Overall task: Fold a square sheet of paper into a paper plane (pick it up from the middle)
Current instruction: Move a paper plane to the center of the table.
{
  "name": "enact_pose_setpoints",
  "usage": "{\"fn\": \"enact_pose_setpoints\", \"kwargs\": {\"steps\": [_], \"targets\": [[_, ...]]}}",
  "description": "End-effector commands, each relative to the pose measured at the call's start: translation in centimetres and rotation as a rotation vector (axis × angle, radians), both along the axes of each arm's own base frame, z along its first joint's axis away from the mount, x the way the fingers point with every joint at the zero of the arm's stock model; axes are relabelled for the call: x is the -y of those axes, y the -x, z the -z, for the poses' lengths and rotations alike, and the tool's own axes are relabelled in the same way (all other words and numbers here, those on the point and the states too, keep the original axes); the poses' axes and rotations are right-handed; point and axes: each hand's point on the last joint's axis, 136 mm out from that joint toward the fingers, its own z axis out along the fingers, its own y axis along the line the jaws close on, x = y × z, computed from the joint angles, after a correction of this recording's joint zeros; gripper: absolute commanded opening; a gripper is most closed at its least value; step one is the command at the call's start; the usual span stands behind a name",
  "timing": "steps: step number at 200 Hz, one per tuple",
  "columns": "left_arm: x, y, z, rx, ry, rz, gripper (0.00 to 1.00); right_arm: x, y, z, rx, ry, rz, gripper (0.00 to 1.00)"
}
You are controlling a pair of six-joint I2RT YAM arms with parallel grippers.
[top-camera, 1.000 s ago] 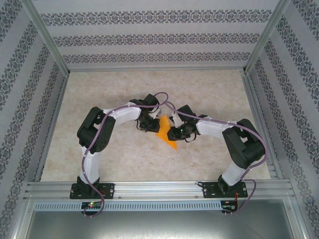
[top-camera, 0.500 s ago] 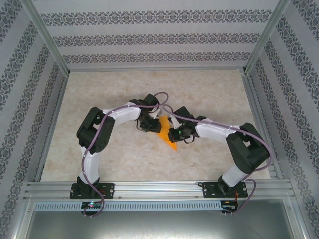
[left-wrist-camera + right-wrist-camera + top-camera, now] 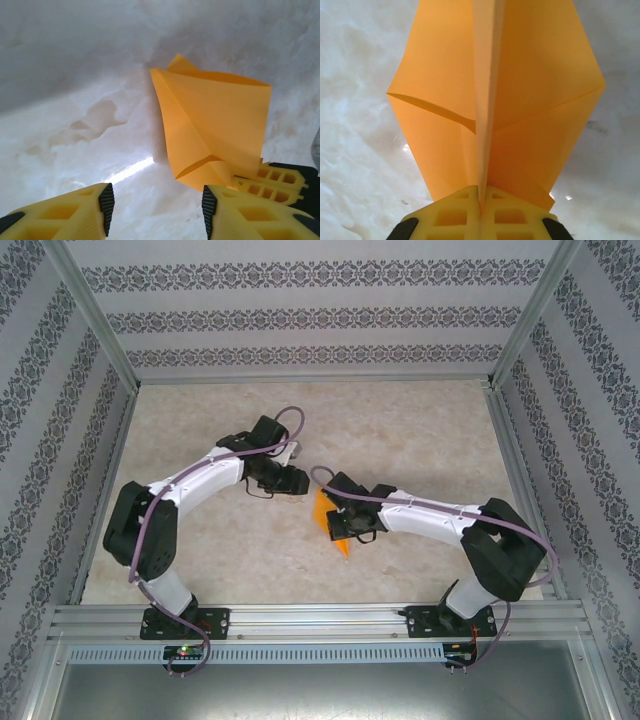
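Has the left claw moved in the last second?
Yes. The left claw has drawn back leftward, toward the left side rail, off the folded paper that the right claw pinches.

From above, the paper plane (image 3: 321, 508) is mostly covered by the right end effector (image 3: 344, 524) at frame centre, and its creases are too small to read. The right wrist view's top edge cuts off its far end. The left end effector (image 3: 155, 202) runs off the left wrist view's bottom edge.
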Motion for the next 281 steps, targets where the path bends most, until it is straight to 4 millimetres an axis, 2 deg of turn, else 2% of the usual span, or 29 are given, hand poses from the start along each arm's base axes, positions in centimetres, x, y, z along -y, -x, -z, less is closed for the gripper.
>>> {"fn": "enact_pose_setpoints", "kwargs": {"steps": [1,38,69,91,154,179,219,250,281], "targets": [[-1.0,1.5,0.9,-0.042,0.001,0.006,0.54,-0.7,0.2,0.9,-0.021,0.023,0.081,0.04],[-1.6,2.3,1.5,-0.053,0.006,-0.004,0.55,-2.5,0.4,2.0,-0.037,0.027,0.063,0.06],[-2.0,2.6,1.9,-0.059,0.005,-0.007,0.55,-2.7,0.4,2.4,-0.037,0.053,0.054,0.09],[-2.2,2.5,2.1,-0.06,0.006,-0.013,0.56,-2.8,0.2,1.8,-0.017,0.054,0.049,0.09],[-2.0,2.1,2.3,-0.068,0.011,-0.013,0.56,-2.5,0.0,-0.1,0.023,0.066,0.035,0.24],[-1.9,1.9,2.4,-0.072,0.01,-0.01,0.56,-2.3,-0.1,-1.2,0.041,0.063,0.028,0.27],[-1.8,1.8,2.8,-0.082,0.008,-0.005,0.56,-1.0,0.1,-2.8,0.068,0.091,0.024,0.38],[-1.8,1.9,3.1,-0.091,0.008,-0.002,0.56,-0.5,0.6,-2.3,0.044,0.103,0.025,0.44],[-1.8,2.0,3.2,-0.097,0.008,0.0,0.56,-1.0,0.9,-1.1,0.014,0.073,0.027,0.45]]}}
